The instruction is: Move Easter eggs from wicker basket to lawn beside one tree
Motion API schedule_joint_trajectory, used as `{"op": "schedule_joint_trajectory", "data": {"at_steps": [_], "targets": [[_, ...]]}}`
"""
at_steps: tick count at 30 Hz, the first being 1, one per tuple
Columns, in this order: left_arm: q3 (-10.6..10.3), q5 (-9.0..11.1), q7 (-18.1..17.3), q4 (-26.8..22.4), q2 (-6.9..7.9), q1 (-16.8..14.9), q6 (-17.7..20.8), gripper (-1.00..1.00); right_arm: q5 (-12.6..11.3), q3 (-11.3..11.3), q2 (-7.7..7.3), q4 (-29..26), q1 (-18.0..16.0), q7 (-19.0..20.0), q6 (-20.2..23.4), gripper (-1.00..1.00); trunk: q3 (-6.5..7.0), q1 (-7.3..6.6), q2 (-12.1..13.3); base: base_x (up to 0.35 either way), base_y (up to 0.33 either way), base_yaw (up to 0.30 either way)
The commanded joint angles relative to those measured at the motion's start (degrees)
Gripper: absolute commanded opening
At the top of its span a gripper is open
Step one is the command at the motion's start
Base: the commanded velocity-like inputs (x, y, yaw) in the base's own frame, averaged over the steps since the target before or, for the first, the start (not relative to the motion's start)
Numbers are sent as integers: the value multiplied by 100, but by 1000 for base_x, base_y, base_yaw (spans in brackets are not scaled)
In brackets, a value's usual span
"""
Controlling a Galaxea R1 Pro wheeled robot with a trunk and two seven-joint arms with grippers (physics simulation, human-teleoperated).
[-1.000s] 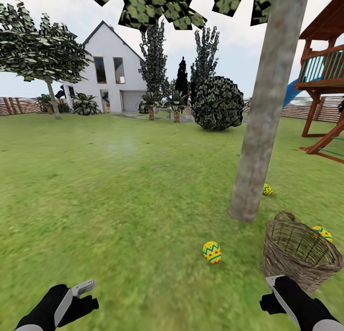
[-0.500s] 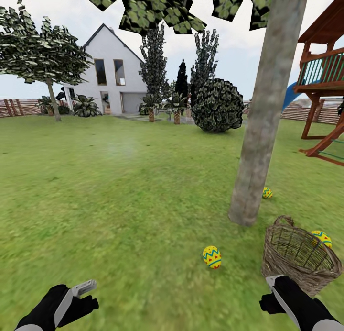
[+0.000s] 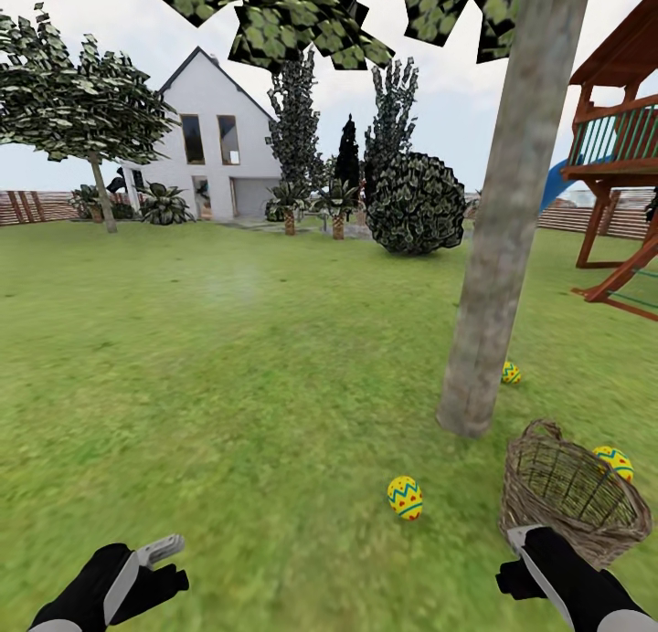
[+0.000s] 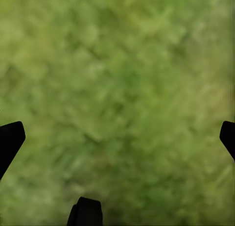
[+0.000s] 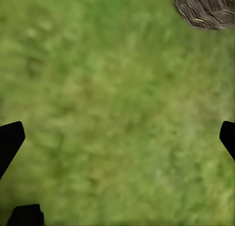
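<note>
On the lawn (image 3: 228, 385), one Easter egg (image 3: 405, 497) lies in front of the tree (image 3: 498, 248). A second egg (image 3: 511, 372) lies just behind the trunk's base. A third egg (image 3: 614, 461) shows at the far rim of the wicker basket (image 3: 535, 509); I cannot tell whether it is inside or behind. The basket stands tilted, right of the trunk. My right gripper (image 3: 525, 550) hovers at the basket's near side, open over grass (image 5: 117, 138), with the basket's wall (image 5: 205, 8) beside it. My left gripper (image 3: 155, 559) is open above bare grass (image 4: 117, 138).
A wooden play tower (image 3: 621, 157) stands at the right. A round dark bush (image 3: 416, 198), cypresses and a white house (image 3: 215, 139) lie far ahead, another leafy tree (image 3: 87, 111) far left. Wide grass stretches left of the trunk.
The near things, eggs, basket and trunk base, have slid slightly down the picture, so the camera has moved. Both grippers keep their place and stay open.
</note>
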Motion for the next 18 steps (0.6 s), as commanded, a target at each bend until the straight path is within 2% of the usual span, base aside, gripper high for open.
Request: {"op": "schedule_joint_trajectory", "data": {"at_steps": [1, 12, 18], "targets": [[20, 37, 3, -7, -2, -2, 33, 100, -39, 40, -9, -6, -4, -8, 25, 100, 12, -23, 38, 0, 0, 0], [19, 33, 0, -7, -5, -4, 33, 100, -30, 41, 0, -1, -4, 3, 27, 100, 210, -265, 480, 0, 0, 0], [-2, 23, -12, 152, -120, -4, 34, 100, -30, 44, 0, 0, -3, 9, 35, 100, 317, -397, 720, 0, 0, 0]]}}
